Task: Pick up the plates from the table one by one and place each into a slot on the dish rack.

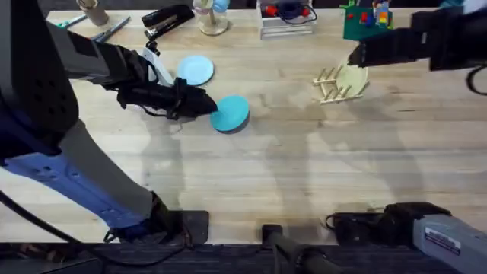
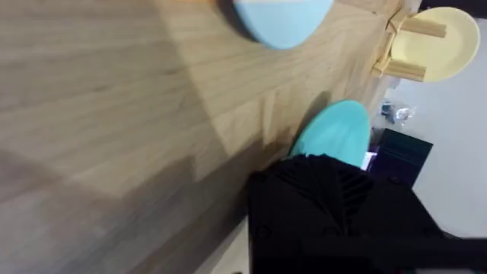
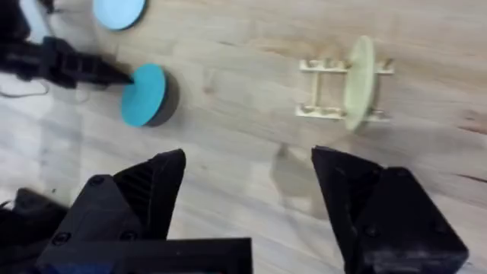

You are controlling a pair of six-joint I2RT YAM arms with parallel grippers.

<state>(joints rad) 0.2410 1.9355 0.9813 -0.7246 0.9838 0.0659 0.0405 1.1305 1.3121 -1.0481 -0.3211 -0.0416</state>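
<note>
The teal plate (image 1: 230,113) is left of the table's (image 1: 304,167) middle, tipped up on its edge with a dark shadow beside it (image 3: 144,93). My left gripper (image 1: 207,106) is shut on the plate's left rim, and the plate (image 2: 335,131) sticks out past the black fingers (image 2: 319,190). The light blue plate (image 1: 196,70) lies flat just behind it (image 2: 281,19) (image 3: 118,11). At the right, the dish rack (image 1: 332,85) (image 3: 323,87) holds a pale yellow plate (image 1: 352,78) (image 3: 359,76) upright. My right gripper (image 1: 356,55) (image 3: 251,198) hovers open above the rack, holding nothing.
Along the far edge stand a black stapler (image 1: 167,19), pens, cups (image 1: 211,17), a clear box (image 1: 286,19) and a green block (image 1: 367,23). Black equipment (image 1: 396,221) sits at the near edge on the right. Bare wood lies between the teal plate and the rack.
</note>
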